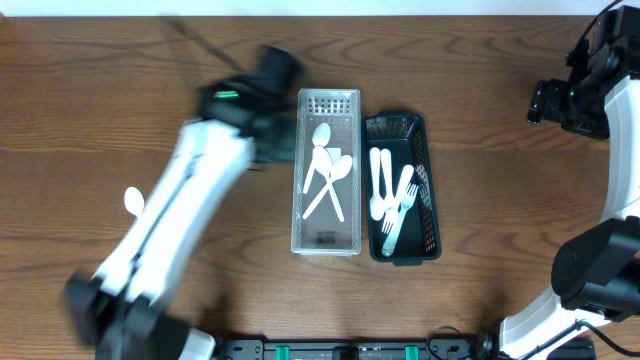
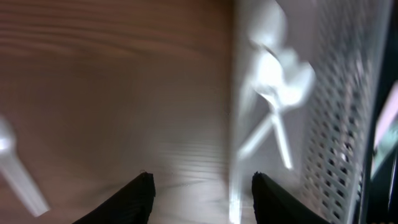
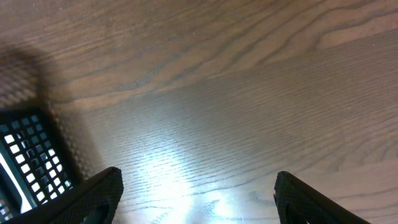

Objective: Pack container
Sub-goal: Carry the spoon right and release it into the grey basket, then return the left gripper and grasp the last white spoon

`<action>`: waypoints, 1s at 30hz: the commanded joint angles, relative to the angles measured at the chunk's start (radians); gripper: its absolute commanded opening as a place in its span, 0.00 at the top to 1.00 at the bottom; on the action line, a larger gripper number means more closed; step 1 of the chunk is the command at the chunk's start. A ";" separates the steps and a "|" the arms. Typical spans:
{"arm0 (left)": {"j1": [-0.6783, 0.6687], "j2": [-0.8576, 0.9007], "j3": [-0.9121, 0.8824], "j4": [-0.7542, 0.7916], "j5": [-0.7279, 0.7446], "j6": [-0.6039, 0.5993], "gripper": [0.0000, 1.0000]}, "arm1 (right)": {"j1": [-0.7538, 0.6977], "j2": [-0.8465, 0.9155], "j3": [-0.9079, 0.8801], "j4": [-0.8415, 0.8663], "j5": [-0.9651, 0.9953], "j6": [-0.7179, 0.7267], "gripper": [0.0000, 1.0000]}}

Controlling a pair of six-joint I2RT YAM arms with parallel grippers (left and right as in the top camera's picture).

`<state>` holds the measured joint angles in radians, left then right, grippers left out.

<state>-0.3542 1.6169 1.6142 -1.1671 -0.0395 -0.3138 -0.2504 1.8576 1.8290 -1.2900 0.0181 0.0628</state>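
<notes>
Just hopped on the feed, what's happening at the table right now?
The left claw, blurred in both views, hangs open and empty beside the white perforated plastic basket, which holds white plastic spoons. The black plastic basket next to it holds white plastic forks. One loose white spoon lies on the wooden table. The right claw is open, off to the side.

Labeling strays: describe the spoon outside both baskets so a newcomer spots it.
Start at the white basket mid-table. Go left past the left arm to bare wood. The white spoon lies there alone, the only utensil outside a basket.
</notes>
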 commanded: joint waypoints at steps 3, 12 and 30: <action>0.290 -0.154 0.018 -0.079 -0.082 -0.014 0.44 | -0.005 0.001 -0.004 -0.002 -0.003 -0.020 0.19; 0.717 -0.163 -0.120 -0.049 -0.081 -0.009 0.37 | -0.005 0.002 -0.004 -0.015 -0.003 -0.020 0.18; 0.826 0.068 -0.571 0.411 -0.071 0.046 0.30 | -0.005 0.001 -0.004 -0.020 -0.003 -0.020 0.18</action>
<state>0.4694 1.6451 1.0542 -0.7700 -0.1108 -0.3050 -0.2504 1.8576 1.8290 -1.3056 0.0181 0.0582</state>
